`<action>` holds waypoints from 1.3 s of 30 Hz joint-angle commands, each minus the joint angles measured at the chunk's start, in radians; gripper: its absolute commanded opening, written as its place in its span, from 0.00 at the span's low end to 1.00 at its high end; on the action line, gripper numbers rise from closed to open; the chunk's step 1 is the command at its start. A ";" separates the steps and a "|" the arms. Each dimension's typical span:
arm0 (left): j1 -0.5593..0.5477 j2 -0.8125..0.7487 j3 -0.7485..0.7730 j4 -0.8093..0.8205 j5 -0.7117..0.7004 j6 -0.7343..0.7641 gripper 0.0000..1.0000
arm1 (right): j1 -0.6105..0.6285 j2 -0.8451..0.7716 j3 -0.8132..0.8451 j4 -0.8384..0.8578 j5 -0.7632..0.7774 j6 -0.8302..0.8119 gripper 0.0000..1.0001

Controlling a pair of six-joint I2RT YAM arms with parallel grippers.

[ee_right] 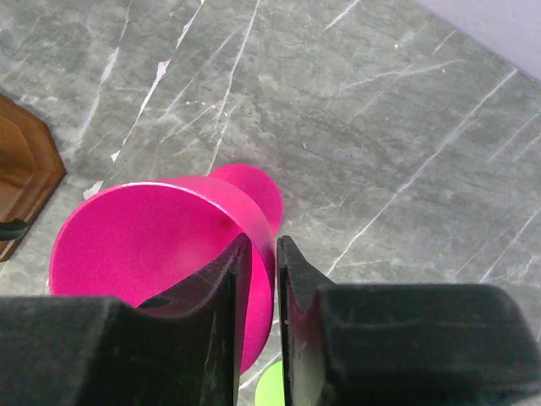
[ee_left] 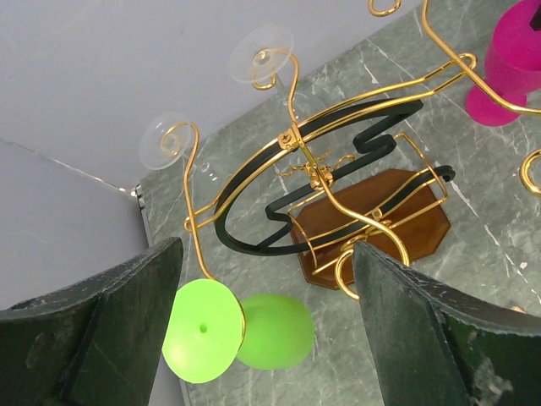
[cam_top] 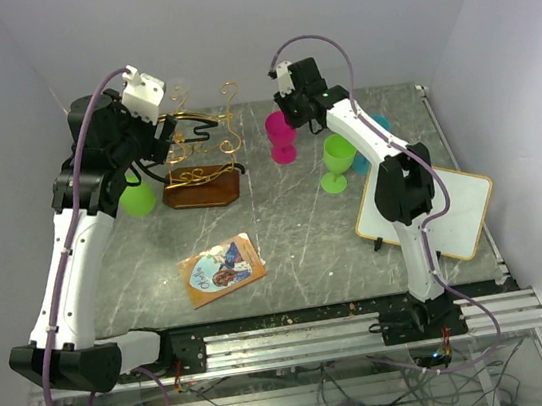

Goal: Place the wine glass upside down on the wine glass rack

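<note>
A magenta wine glass (cam_top: 282, 139) stands upright right of the wine glass rack (cam_top: 202, 157). My right gripper (ee_right: 264, 245) is shut on the rim of the magenta wine glass (ee_right: 144, 245), one finger inside the bowl and one outside. The rack (ee_left: 338, 169) is gold wire on a brown wooden base. A green wine glass (ee_left: 201, 330) hangs upside down from its left arm. My left gripper (ee_left: 266, 254) stands open just above that green glass, holding nothing. It hovers at the rack's left side (cam_top: 164, 142).
A second green glass (cam_top: 338, 161) stands upright beside the right arm, with a teal object (cam_top: 378, 125) behind it. A whiteboard (cam_top: 434, 215) lies at the right. A picture card (cam_top: 222, 268) lies near the front. Two clear discs (ee_left: 262, 52) sit at the rack's scroll tips.
</note>
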State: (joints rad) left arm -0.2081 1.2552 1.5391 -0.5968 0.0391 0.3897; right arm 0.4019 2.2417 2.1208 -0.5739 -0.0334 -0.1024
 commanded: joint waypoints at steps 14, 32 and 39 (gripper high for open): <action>0.008 -0.034 -0.017 0.014 0.013 -0.045 0.96 | 0.000 -0.165 -0.039 -0.002 0.027 -0.047 0.00; 0.006 0.014 0.086 0.103 0.283 -0.348 0.88 | -0.012 -0.696 -0.205 0.033 -0.111 -0.119 0.00; -0.071 0.101 0.174 0.161 0.424 -0.530 0.85 | -0.022 -0.751 -0.111 -0.003 -0.321 -0.080 0.00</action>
State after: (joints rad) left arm -0.2436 1.3140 1.6615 -0.5220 0.3229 0.0074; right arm 0.3870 1.5070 1.9427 -0.5579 -0.2066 -0.2031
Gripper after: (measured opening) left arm 0.857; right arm 0.031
